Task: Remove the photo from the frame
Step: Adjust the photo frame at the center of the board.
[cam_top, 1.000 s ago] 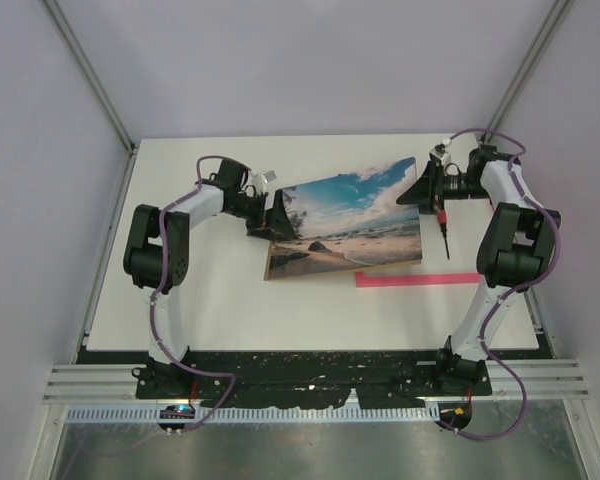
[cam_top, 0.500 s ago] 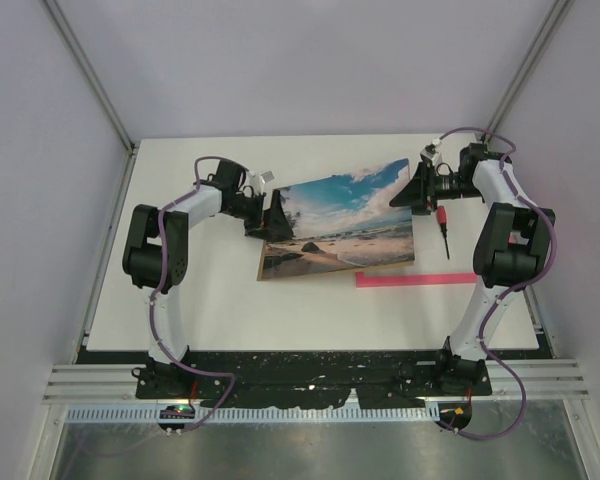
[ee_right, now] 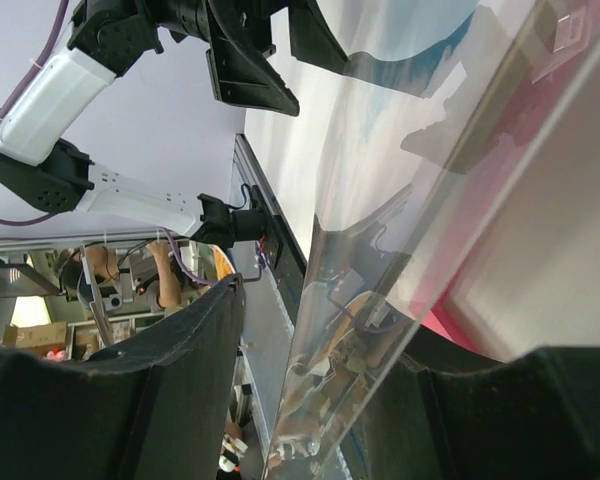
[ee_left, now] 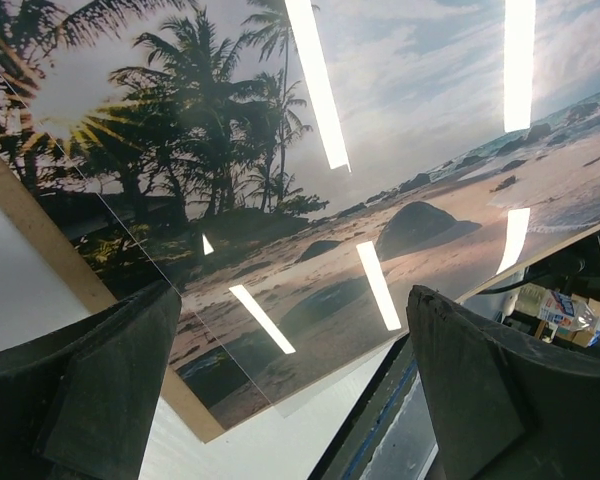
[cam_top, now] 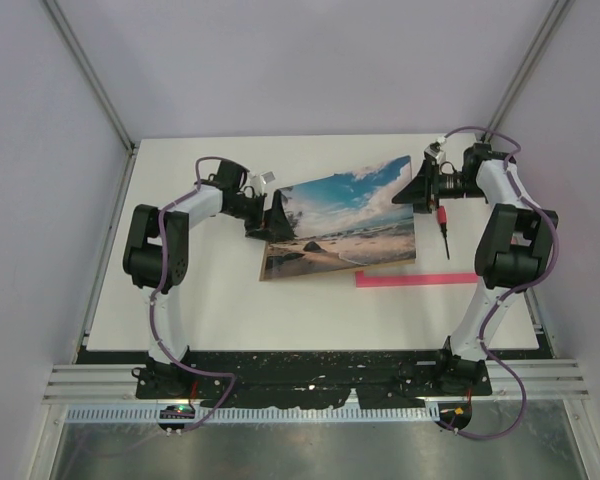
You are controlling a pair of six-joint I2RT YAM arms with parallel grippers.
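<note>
**A:** Left gripper [cam_top: 276,216]?

**B:** Its jaws are spread wide, one on each side of the photo's [cam_top: 345,218] left edge. In the top view the photo lies at its 3 o'clock. A brown board [ee_left: 80,284] shows along the print's edge. I cannot tell if the fingers touch it.

**A:** Right gripper [cam_top: 417,190]?

**B:** It is half closed, around the photo's right edge together with a clear sheet [ee_right: 380,250]. The photo runs off toward its 8 o'clock, and that edge looks lifted off the table [cam_top: 210,310].

**A:** And the frame [cam_top: 420,279]?

**B:** Only a pink strip shows, flat on the table at the right gripper's 6 o'clock, against the photo's lower right corner. A screwdriver [cam_top: 444,232] lies between gripper and strip, just right of the photo.
</note>
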